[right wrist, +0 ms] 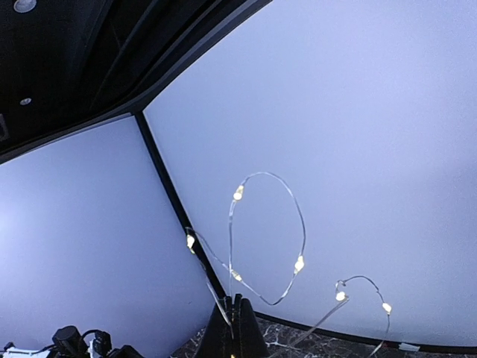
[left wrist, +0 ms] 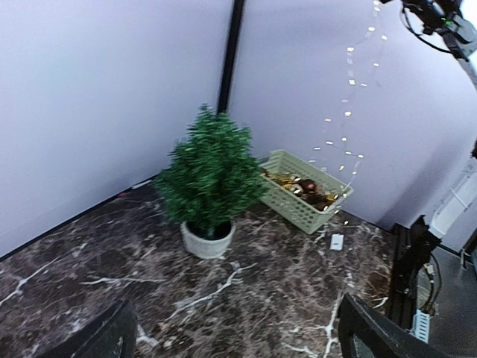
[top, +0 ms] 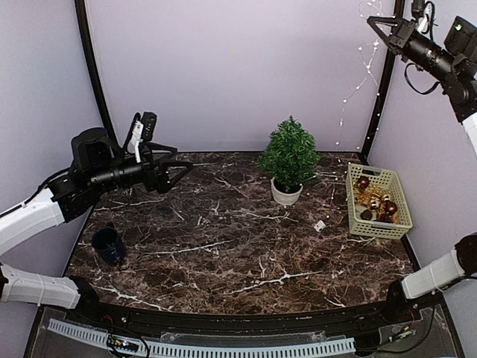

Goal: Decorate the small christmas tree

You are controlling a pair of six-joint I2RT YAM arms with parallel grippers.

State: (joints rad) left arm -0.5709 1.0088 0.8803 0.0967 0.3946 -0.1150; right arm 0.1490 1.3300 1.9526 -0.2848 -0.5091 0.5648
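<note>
The small christmas tree (top: 288, 153), dark green in a round white pot, stands at the back middle of the marble table; it also shows in the left wrist view (left wrist: 211, 175). My right gripper (top: 377, 26) is raised high at the top right, shut on a string of fairy lights (top: 354, 86) that hangs down toward the basket. In the right wrist view the closed fingertips (right wrist: 238, 317) pinch the wire, which loops above them (right wrist: 268, 224). My left gripper (top: 179, 165) is open and empty, raised over the table's left side, pointing at the tree.
A pale green basket (top: 378, 224) of gold and dark red baubles sits at the right, also in the left wrist view (left wrist: 301, 191). The string's small white battery pack hangs beside it. A dark blue cup (top: 109, 245) stands at the left front.
</note>
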